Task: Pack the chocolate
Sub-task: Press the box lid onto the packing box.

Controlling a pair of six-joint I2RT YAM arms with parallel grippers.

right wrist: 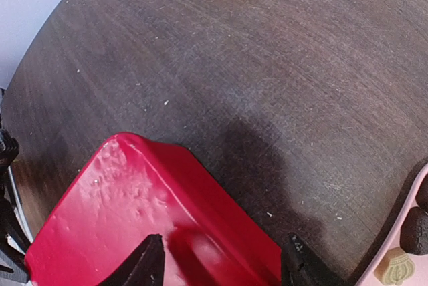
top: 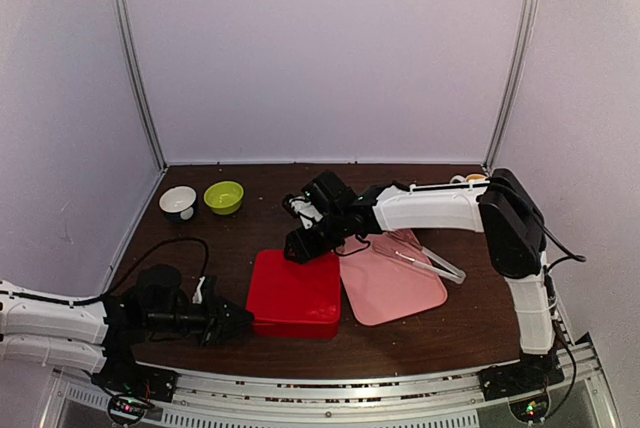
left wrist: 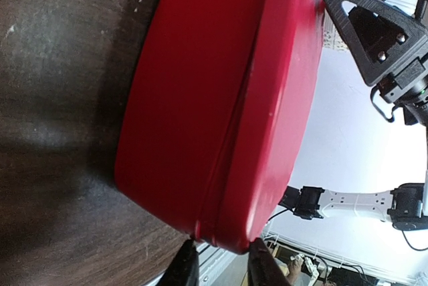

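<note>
The right end effector [right wrist: 224, 244] hangs with its fingers spread apart and nothing between them, just above the glossy lid of the red box [right wrist: 134, 219], near the middle of the box's far edge as the overhead camera shows it. The left end effector [left wrist: 223, 260] lies low on the bench [top: 420, 343] at the box's near left corner. Its two dark fingertips [left wrist: 186, 264] straddle the seam where lid meets base, but so little of them shows that I cannot tell whether they press on the box or only flank it. The box is closed. Just beside it, on its right, lies a pink tray [top: 400, 293], the two touching or nearly so. The chocolate [right wrist: 416, 227] shows only at the edge of the right wrist view: two dark pieces and one cream piece on the tray's left part. Pale tongs [top: 436, 264] lie across the tray's far right side. Well apart, at the far left of the bench, stand a white bowl [top: 178, 201] and a green bowl [top: 224, 197], side by side.
</note>
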